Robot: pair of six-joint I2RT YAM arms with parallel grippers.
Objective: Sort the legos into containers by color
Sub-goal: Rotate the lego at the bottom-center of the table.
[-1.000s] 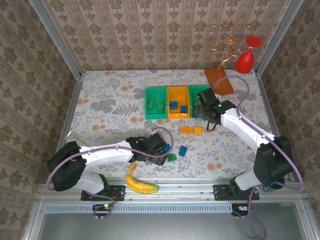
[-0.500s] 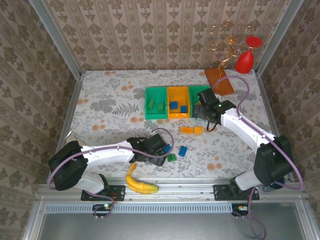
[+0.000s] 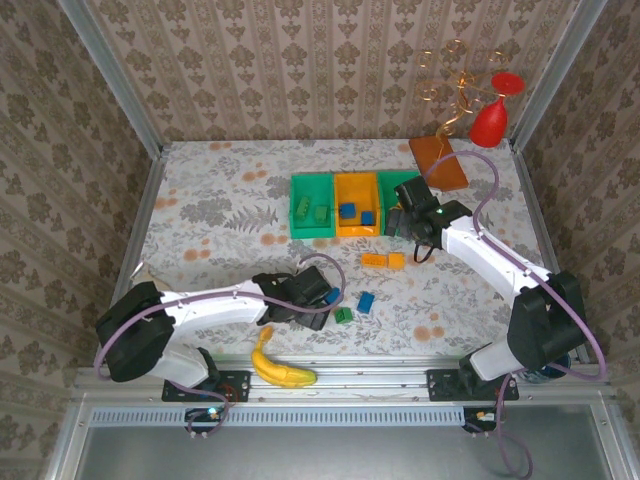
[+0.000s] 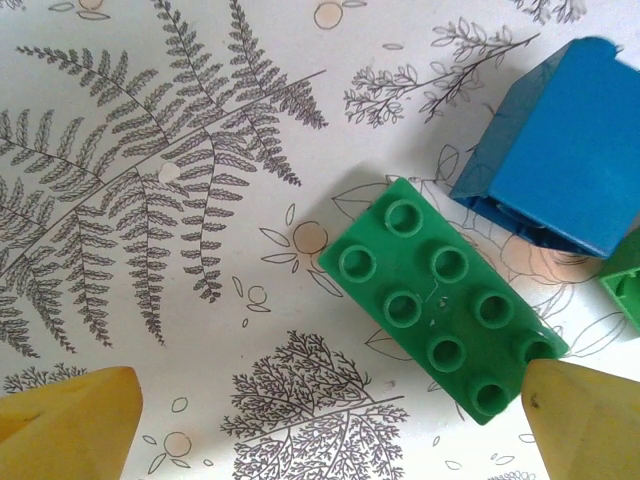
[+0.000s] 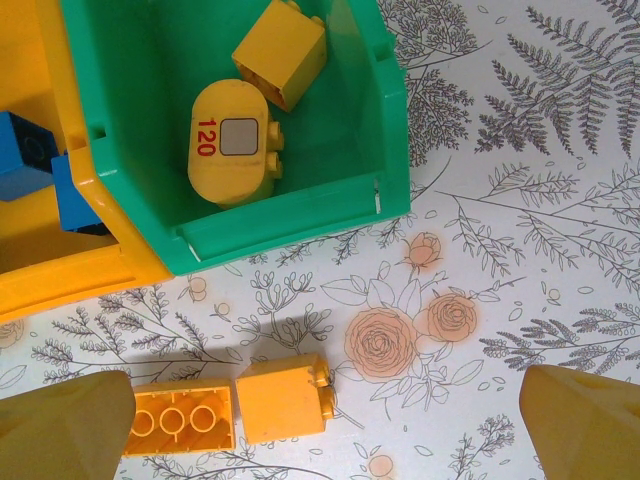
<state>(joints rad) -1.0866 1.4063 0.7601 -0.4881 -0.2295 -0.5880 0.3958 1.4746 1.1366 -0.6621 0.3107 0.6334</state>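
While left arm point(image 3: 220, 298) reaches low rightward, left gripper point(image 4: 328, 425) hangs jaws apart over a green studded plastic brick point(image 4: 440, 300). Right gripper point(image 5: 322, 425), equally spread, hovers over two orange plastic bricks point(image 5: 283, 398).

Left green bin point(image 3: 312, 181), orange bin point(image 3: 357, 180), right green bin point(image 3: 394, 181) in a row; orange bricks point(image 3: 384, 260) loose nearby; blue brick point(image 3: 366, 302), green brick point(image 3: 343, 315) beside left gripper point(image 3: 326, 306); banana point(image 3: 278, 368) at near edge.

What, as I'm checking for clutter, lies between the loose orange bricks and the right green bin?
Nothing: bare cloth separates bricks and bin, in the right wrist view.
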